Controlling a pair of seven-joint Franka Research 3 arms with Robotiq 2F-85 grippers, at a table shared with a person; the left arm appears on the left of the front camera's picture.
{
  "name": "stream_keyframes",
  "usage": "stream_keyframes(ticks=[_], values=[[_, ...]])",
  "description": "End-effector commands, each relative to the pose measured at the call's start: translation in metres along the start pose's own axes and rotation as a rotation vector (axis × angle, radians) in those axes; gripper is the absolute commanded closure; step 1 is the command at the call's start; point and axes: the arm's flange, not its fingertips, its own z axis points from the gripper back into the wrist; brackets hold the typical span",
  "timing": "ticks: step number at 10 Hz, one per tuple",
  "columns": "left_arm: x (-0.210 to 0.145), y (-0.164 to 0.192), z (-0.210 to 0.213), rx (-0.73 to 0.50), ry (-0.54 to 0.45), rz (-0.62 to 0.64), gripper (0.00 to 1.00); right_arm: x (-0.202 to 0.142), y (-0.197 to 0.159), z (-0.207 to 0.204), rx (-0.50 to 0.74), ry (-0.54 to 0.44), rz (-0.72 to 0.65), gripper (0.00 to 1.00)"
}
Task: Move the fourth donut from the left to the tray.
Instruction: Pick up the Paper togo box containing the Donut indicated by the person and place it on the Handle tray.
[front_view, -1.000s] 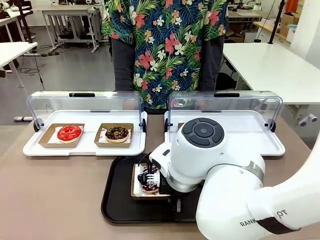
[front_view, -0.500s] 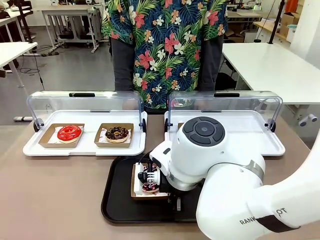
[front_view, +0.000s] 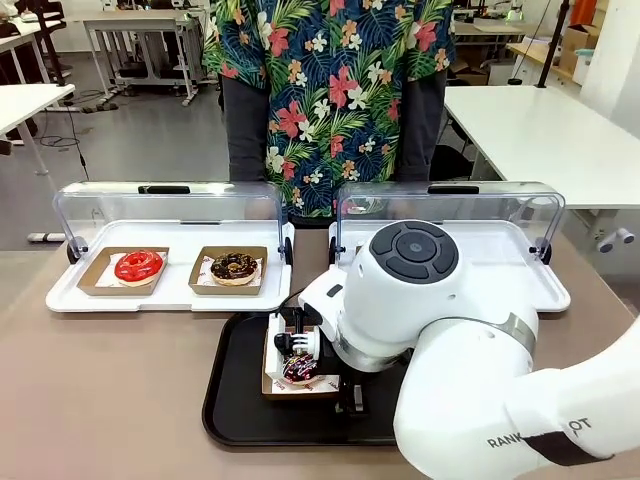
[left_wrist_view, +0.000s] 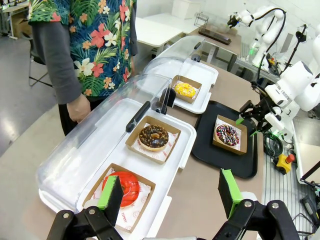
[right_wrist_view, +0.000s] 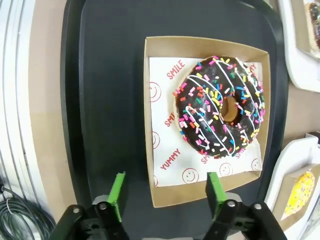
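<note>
My right gripper (right_wrist_view: 165, 192) is hanging open, gripping nothing; one donut (right_wrist_view: 220, 106) ahead of it is sitting on one tray (right_wrist_view: 110, 75).

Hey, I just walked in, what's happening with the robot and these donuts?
The right gripper has its fingers open just above the edge of the cardboard dish holding the fourth donut, which sits on the tray. It grips nothing. The left gripper hangs open above the table, away from the work. A red donut and a chocolate donut rest in a white tray, and a person stands at the far side.
</note>
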Motion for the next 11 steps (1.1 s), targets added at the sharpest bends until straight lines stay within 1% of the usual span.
stream_keyframes(ticks=[1,3,4,5,11], values=[[0.002,-0.001,0.001,0.001,-0.004,-0.001,0.00,-0.072,0.042,0.064,-0.011,-0.026,0.020,0.00],[0.002,-0.001,0.001,0.001,-0.004,-0.001,0.00,-0.073,0.038,0.070,-0.007,-0.034,0.024,0.00],[0.002,-0.001,0.001,0.001,-0.004,-0.001,0.00,-0.073,0.036,0.071,0.032,-0.082,0.027,0.00],[0.002,-0.001,0.001,0.001,-0.004,-0.001,0.00,0.005,-0.003,0.048,-0.030,-0.024,0.004,0.00],[0.002,-0.001,0.001,0.001,-0.004,-0.001,0.00,0.005,-0.003,0.048,-0.030,-0.024,0.004,0.00]])
